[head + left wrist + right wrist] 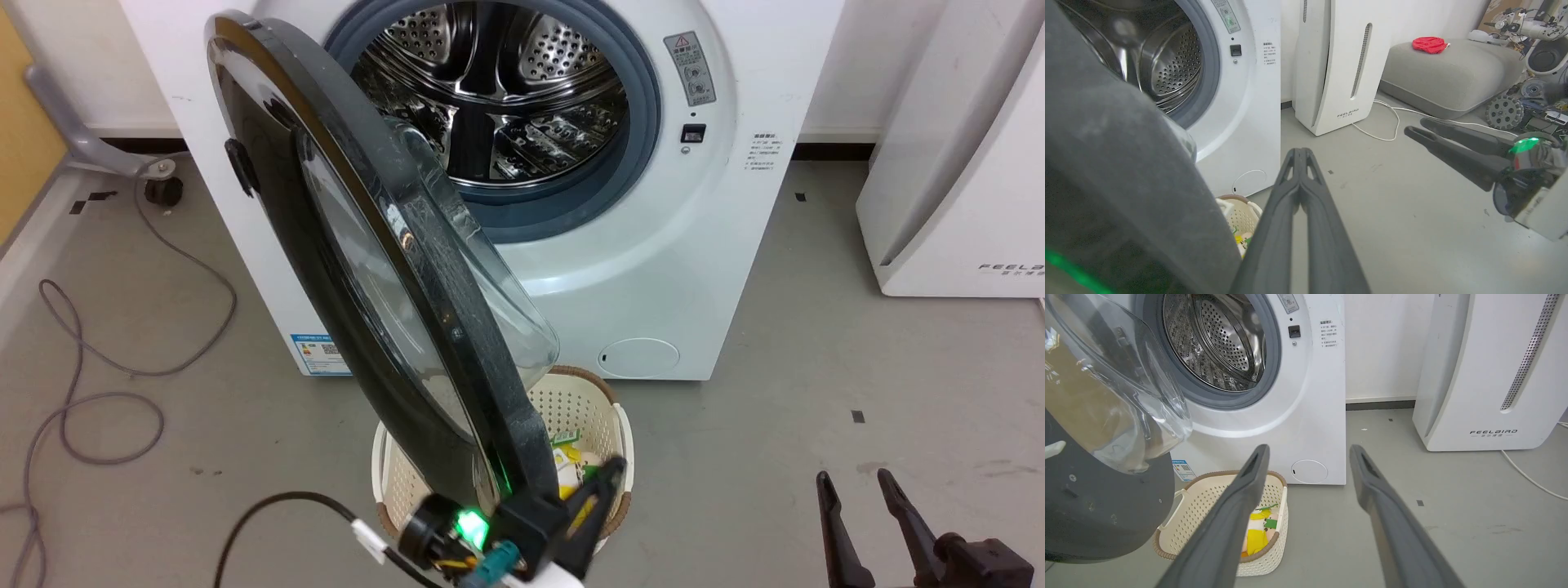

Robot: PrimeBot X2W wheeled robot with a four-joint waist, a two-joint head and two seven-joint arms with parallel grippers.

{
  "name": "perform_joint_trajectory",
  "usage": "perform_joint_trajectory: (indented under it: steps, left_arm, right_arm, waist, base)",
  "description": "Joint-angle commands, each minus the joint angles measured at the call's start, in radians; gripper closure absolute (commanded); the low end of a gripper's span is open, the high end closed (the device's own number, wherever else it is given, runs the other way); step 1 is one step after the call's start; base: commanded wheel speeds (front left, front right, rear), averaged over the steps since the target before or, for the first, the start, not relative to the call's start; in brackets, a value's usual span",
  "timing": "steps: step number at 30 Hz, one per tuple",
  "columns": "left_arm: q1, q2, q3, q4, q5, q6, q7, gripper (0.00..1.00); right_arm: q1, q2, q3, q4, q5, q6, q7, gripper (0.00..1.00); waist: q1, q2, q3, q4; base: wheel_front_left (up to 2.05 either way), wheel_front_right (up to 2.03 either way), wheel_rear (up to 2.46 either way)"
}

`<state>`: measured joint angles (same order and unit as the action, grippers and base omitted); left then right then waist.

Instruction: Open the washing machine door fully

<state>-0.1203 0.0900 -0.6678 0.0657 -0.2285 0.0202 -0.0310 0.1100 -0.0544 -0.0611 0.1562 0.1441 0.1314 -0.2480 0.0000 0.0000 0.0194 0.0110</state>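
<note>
Head view: washing machine door (326, 269) partly open; left jaws together, right jaws apart.

Left wrist (531, 527) carries its jaws pressed together; right wrist (980, 565) carries its jaws spread apart.
</note>
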Motion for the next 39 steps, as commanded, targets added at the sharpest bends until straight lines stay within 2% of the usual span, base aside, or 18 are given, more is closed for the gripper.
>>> perform_joint_trajectory:
  steps: [1, 7, 13, 26, 31, 39]
  left_arm:
    - [-0.026, -0.006, 0.018, 0.016, 0.007, 0.018, -0.027, 1.00]
    - [-0.059, -0.018, 0.048, 0.058, 0.000, 0.061, -0.079, 1.00]
    - [-0.041, -0.018, 0.058, 0.067, -0.012, 0.089, -0.083, 1.00]
    - [0.105, 0.031, 0.087, -0.038, -0.040, 0.165, -0.054, 1.00]
    - [0.167, 0.059, 0.109, -0.089, -0.044, 0.206, -0.047, 1.00]
    - [0.239, 0.086, 0.123, -0.166, -0.040, 0.251, -0.047, 1.00]
  right_arm:
    - [-0.019, 0.004, -0.001, 0.003, 0.007, -0.001, -0.003, 0.00]
    - [-0.021, 0.004, -0.001, 0.014, 0.015, -0.001, -0.004, 0.00]
    - [-0.022, 0.004, 0.005, 0.026, 0.028, -0.001, -0.005, 0.00]
    - [-0.020, 0.004, 0.007, 0.050, 0.044, -0.001, -0.009, 0.00]
    - [-0.018, 0.004, 0.004, 0.057, 0.046, -0.001, -0.011, 0.00]
    - [-0.008, 0.004, -0.009, 0.066, 0.048, -0.001, -0.012, 0.00]
  waist:
    - [0.0000, 0.0000, 0.003, 0.000]
    - [0.0000, 0.0000, 0.003, -0.002]
    - [0.0000, 0.0000, 0.001, -0.004]
    - [0.0000, 0.0000, 0.003, 0.027]
    - [0.0000, 0.0000, 0.004, 0.068]
    - [0.0000, 0.0000, -0.001, 0.185]
  base:
    - [0.00, 0.00, 0.00]
    - [0.00, 0.00, 0.00]
    - [0.00, 0.00, 0.00]
    - [0.00, 0.00, 0.00]
    - [0.00, 0.00, 0.00]
    - [0.00, 0.00, 0.00]
